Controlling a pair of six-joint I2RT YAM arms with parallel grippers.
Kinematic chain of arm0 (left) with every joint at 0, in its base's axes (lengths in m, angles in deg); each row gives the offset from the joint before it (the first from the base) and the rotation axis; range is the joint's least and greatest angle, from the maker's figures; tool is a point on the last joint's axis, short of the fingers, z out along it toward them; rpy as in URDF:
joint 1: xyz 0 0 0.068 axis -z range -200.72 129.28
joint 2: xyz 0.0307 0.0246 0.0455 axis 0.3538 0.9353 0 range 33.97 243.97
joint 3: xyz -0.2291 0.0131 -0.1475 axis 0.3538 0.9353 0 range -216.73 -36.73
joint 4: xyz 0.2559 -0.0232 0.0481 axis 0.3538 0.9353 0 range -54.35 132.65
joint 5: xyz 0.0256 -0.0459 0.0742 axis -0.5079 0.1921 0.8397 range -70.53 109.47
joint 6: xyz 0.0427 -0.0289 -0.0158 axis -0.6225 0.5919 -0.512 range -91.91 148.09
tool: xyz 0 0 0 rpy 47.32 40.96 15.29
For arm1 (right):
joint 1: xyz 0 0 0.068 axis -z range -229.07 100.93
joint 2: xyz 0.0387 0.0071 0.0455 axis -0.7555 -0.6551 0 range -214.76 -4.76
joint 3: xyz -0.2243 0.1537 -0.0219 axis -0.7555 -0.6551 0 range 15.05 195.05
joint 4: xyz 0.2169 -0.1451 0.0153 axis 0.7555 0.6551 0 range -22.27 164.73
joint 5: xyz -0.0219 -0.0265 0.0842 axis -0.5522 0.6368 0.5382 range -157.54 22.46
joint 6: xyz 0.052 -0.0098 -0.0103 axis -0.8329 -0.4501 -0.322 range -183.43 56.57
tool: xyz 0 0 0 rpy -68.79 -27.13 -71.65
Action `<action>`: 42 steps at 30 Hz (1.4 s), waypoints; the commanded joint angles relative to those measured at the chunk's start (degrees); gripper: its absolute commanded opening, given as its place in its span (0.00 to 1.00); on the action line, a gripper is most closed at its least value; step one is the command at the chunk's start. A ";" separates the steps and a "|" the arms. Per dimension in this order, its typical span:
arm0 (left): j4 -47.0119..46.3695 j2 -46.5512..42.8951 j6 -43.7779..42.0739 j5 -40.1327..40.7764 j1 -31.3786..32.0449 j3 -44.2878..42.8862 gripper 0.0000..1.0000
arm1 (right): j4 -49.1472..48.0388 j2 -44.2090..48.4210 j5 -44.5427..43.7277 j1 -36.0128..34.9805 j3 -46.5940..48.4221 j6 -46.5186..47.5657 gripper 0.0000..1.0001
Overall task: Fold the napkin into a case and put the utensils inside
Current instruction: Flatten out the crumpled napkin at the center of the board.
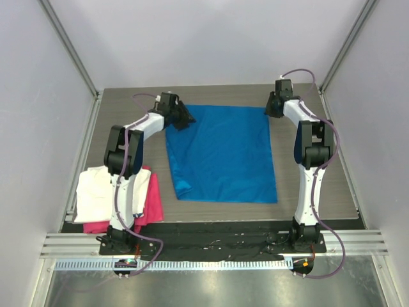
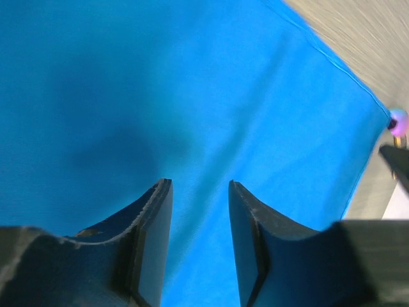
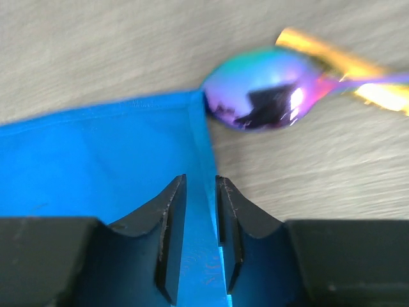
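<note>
The bright blue napkin (image 1: 220, 153) lies spread flat on the table. My left gripper (image 1: 184, 118) is at its far left corner. In the left wrist view it (image 2: 199, 185) stands open just above the napkin (image 2: 192, 96), nothing between its fingers. My right gripper (image 1: 273, 107) is at the far right corner. Its jaws (image 3: 200, 180) are narrowed but still apart, one each side of the napkin's (image 3: 96, 153) right edge. Just past that corner lie the utensils: a spoon with a shiny purple head (image 3: 262, 89) and an orange-gold piece (image 3: 326, 54) crossing its handle. The purple head (image 2: 398, 121) also shows beyond the corner.
A white cloth (image 1: 99, 192) and a pink cloth (image 1: 152, 199) lie stacked at the near left beside the left arm's base. Grey walls (image 1: 38, 128) close in the table on the left, right and back. Bare wood-grain table (image 3: 307, 166) runs right of the napkin.
</note>
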 commanded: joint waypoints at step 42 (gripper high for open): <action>32.82 -26.63 -6.07 38.98 38.09 25.60 0.35 | 4.55 49.50 0.86 -14.42 -52.17 -13.09 0.52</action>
